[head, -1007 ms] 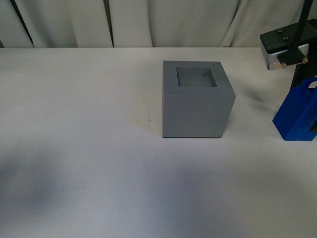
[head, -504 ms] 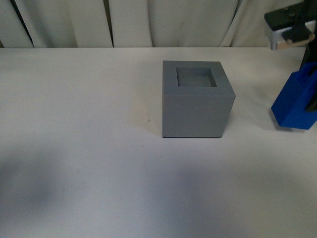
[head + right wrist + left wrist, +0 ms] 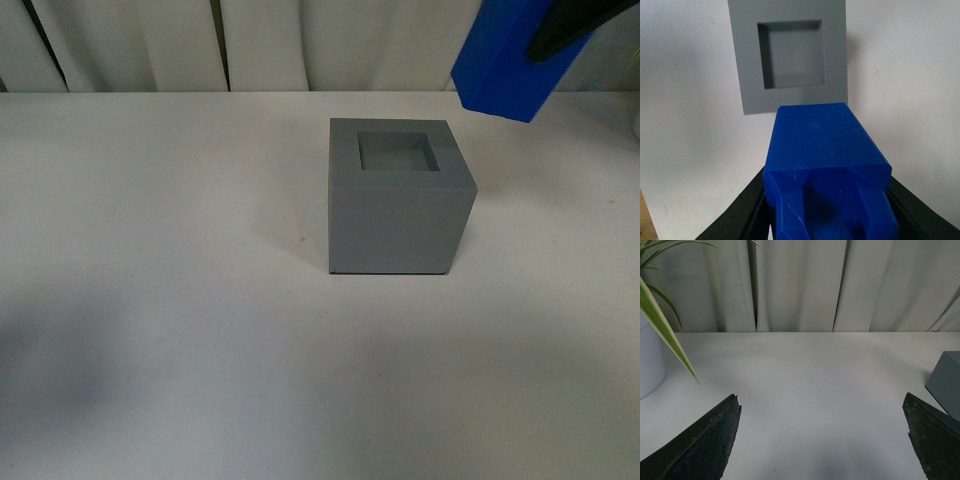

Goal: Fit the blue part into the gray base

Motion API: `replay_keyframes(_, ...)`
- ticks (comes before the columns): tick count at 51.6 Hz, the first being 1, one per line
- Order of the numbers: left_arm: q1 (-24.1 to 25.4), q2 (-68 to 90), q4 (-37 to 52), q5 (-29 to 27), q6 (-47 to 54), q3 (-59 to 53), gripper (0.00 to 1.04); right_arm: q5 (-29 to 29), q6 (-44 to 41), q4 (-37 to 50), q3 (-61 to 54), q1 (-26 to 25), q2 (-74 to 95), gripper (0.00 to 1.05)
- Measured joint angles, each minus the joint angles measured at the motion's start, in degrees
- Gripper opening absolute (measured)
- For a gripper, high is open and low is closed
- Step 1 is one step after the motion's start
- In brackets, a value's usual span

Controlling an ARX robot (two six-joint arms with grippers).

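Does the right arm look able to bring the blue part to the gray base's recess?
Probably yes: the blue part is held aloft near the gray base, whose recess is empty; nothing lies between.

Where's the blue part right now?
Front view, upper right: the blue part hangs tilted in the right end effector, up and right of the gray base.

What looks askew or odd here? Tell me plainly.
The blue part hangs tilted in the right gripper, up and to the right of the gray base, not square over its empty recess. Nothing looks damaged or spilled.
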Motion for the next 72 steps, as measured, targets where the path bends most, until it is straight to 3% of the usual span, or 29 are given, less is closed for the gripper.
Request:
replay_keyframes(26,0.0,0.0,0.0,0.0,0.02,0.0,0.99,1.97,3.72,5.22,-5.01,6.97,0.2,0.47)
replay_keyframes(72,0.0,0.0,0.0,0.0,0.02,0.0,0.99,1.4,7.15,9.14,-6.84,7.82,1.33,0.47)
